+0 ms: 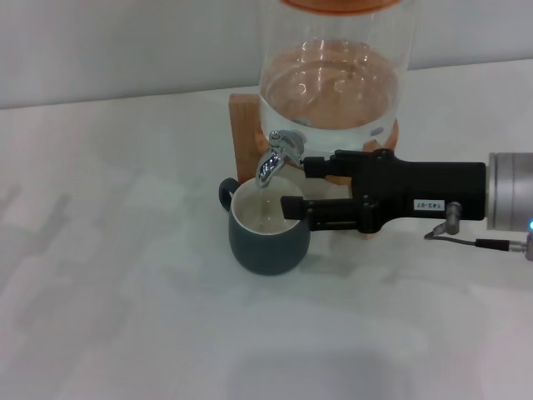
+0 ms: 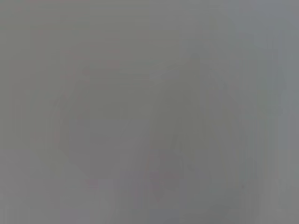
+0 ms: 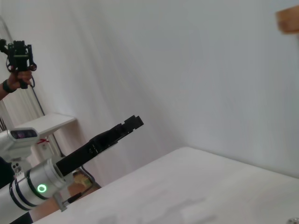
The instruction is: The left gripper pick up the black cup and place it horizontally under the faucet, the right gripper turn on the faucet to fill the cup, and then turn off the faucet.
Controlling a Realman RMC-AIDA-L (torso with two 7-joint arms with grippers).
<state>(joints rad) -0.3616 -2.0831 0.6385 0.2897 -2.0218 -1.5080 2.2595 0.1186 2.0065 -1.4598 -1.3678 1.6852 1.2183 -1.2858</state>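
Right gripper (image 1: pixel 293 185) reaches in at faucet height, fingers spread: upper finger just behind the faucet (image 1: pixel 277 156) lever, lower finger over the near rim of the black cup (image 1: pixel 268 229). It pinches nothing that I can see. Contact with the lever is hard to call from the head view, looks touching or just shy.

Cup stands upright on the white table (image 1: pixel 125 317), directly below the fingertips and under the spout, mouth up, long axis vertical. Its loop handle points away from the gripper, to the far side. The interior shows a pale sheen, possibly shallow water, can't confirm flow.

Faucet spout curves down toward the cup mouth; lever is short and sits at the base of the glass jar (image 1: pixel 333 75) on its wooden stand (image 1: pixel 246 133).

Handling: cup looks ceramic, stiff, glazed so slippery, heavier once filled. Best hold is across the body or rim wall, not the small handle. The lever is small and chrome; I expect it needs a light push.

Left gripper (image 3: pixel 133 122) is parked well away off the table edge, seen only in the right wrist view; finger state unclear.
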